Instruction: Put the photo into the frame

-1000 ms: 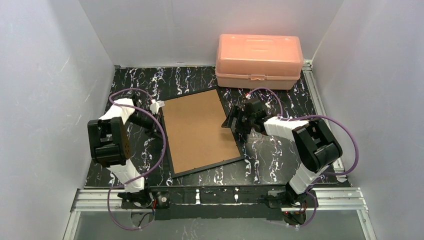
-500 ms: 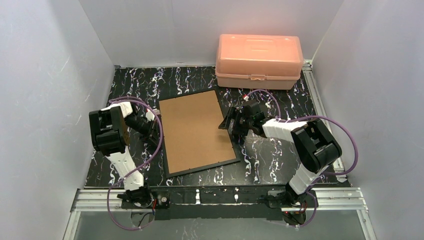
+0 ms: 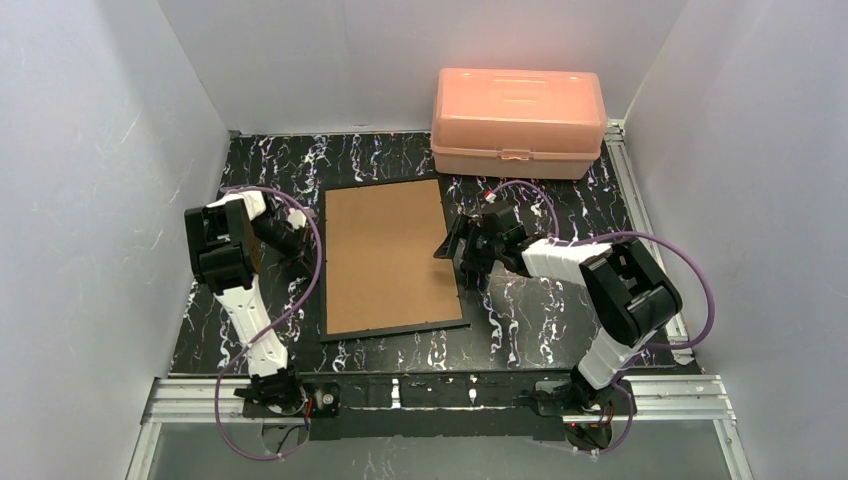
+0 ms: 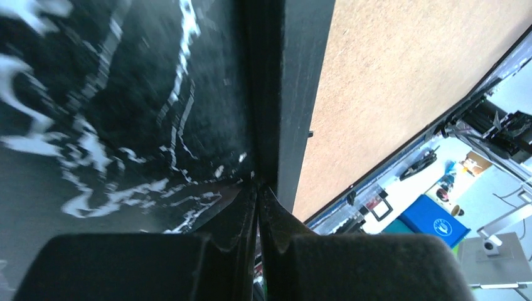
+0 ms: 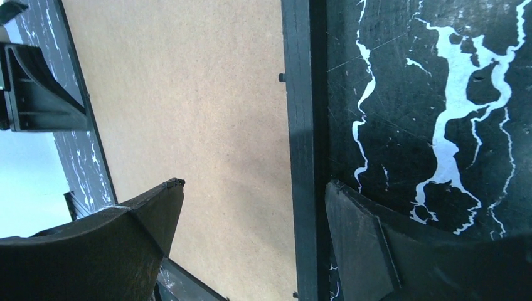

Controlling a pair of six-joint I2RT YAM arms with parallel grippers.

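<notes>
One frame [image 3: 385, 255], back up, we see lying long axis near-to-far, closed left gripper [image 4: 257, 188] at its left rim, spread right gripper [image 5: 254, 188] straddling its right rim.

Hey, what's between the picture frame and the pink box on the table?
Only a narrow strip of bare marbled table separates the frame from the box; nothing lies on it. The top view shows this.

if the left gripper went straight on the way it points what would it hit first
The frame: the shut left gripper points at its black left rail, seemingly touching it, though depth is unclear.
</notes>
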